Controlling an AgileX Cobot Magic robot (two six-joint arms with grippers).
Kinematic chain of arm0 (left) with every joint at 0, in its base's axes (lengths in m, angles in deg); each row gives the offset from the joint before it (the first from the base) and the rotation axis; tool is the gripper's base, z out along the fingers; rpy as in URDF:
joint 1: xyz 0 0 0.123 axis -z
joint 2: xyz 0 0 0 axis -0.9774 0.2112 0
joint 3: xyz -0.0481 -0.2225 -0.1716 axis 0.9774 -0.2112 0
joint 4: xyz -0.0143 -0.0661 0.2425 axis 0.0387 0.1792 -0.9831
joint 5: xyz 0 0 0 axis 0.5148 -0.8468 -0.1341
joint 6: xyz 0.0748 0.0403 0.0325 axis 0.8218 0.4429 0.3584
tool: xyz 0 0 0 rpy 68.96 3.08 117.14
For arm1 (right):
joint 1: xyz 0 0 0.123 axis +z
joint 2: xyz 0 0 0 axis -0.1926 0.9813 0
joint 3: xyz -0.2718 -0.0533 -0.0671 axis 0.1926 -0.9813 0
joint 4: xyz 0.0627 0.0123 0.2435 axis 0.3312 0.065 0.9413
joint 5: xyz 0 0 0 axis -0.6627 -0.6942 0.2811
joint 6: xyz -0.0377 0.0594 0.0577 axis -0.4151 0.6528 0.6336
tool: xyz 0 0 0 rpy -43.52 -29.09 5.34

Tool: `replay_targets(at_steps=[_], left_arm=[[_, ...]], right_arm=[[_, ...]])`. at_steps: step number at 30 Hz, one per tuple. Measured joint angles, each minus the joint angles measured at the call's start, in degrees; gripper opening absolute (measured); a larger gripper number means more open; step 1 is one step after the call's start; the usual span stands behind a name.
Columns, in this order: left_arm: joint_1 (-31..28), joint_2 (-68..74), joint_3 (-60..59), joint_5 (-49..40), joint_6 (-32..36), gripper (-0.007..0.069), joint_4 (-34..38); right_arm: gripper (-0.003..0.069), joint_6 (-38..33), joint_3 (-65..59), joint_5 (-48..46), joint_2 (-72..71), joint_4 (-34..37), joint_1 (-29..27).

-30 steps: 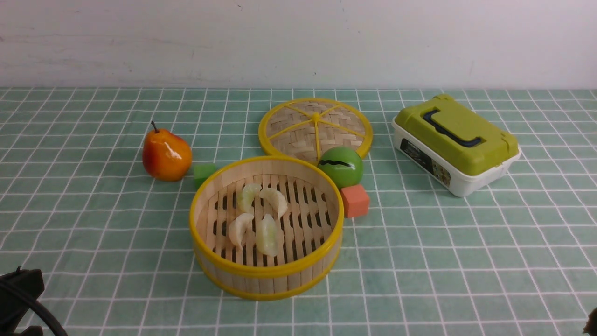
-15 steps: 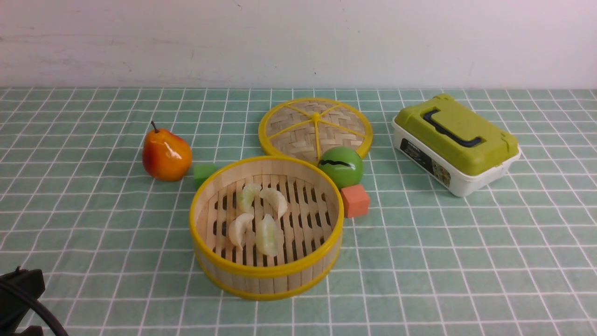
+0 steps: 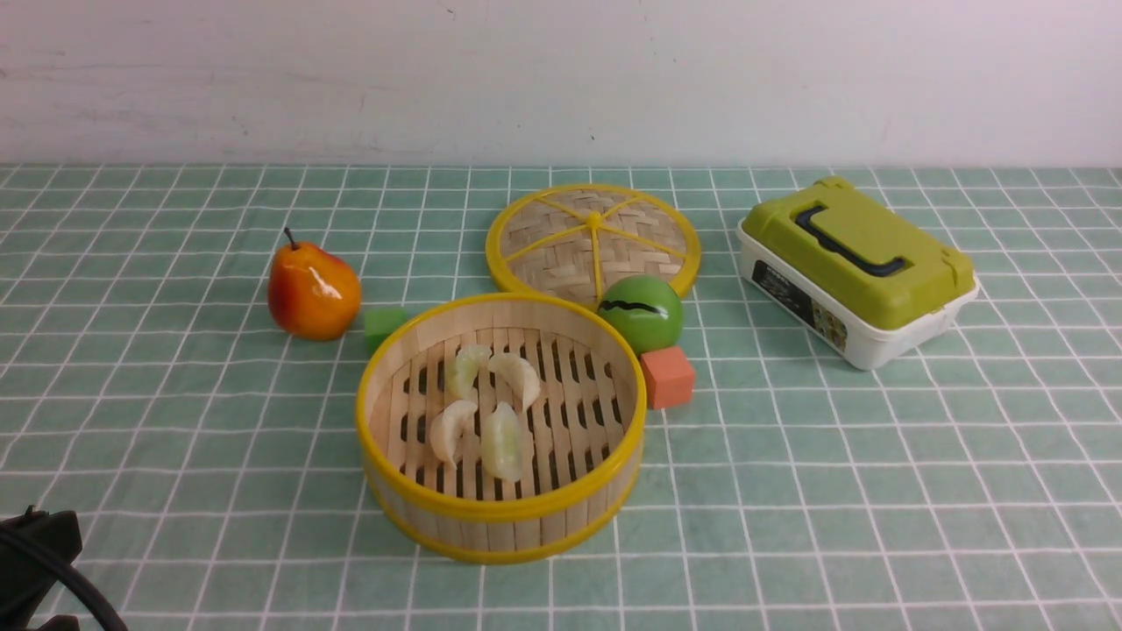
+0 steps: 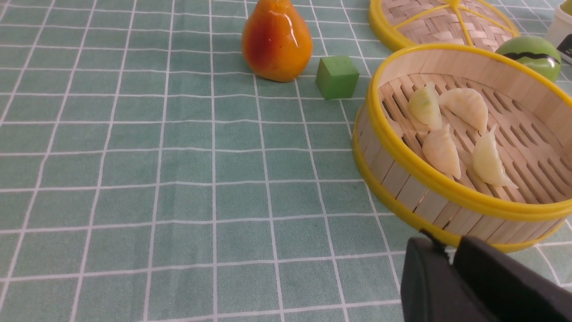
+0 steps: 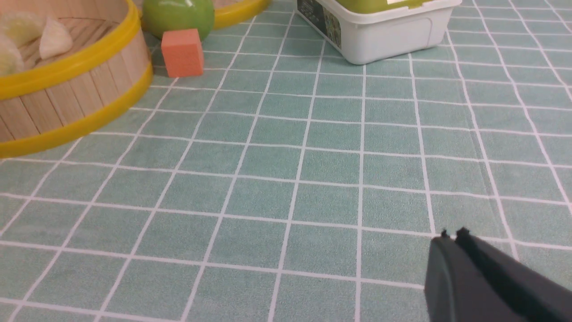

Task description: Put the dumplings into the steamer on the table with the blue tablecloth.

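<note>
The steamer (image 3: 501, 517) stands at the middle front of the table with the blue tablecloth (image 3: 833, 491). Several pale dumplings (image 3: 486, 403) lie on its slatted floor; they also show in the left wrist view (image 4: 456, 129). My left gripper (image 4: 449, 250) is shut and empty, high over the cloth, well to the left of the steamer. My right gripper (image 5: 451, 236) is shut and empty over bare cloth, well to the right of the steamer (image 5: 67, 98). In the front view only a black part of the left arm (image 3: 35, 561) shows at the bottom left corner.
The flat woven lid (image 3: 593, 237) lies behind the steamer. A green ball (image 3: 642, 314) and an orange cube (image 3: 668, 377) sit at its right, a pear (image 3: 313, 292) and a green cube (image 3: 383, 326) at its left. A green-lidded white box (image 3: 855, 272) stands at the right.
The dark tip of the right arm at the bottom right corner of the front view has left the picture. The steamer and dumplings have not moved.
</note>
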State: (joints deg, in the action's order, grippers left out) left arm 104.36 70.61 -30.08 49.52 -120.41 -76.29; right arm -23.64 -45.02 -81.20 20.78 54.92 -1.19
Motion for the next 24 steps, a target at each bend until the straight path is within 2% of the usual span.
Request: replay_targets(at_steps=[16,21,24], left_arm=[[0.00,-0.33,-0.35,0.09,0.00,0.0094,0.00],[0.00,-7.01,-5.91,2.03,0.00,0.0102,-0.16],[-0.90,-14.44,-11.24,0.98,0.06,0.0105,-2.59]], right_arm=[[0.0015,-0.11,0.07,-0.25,0.00,0.00,0.00],[0.0022,-0.25,0.07,-0.25,0.00,0.05,0.00],[0.0023,-0.31,0.07,-0.25,-0.06,0.00,0.00]])
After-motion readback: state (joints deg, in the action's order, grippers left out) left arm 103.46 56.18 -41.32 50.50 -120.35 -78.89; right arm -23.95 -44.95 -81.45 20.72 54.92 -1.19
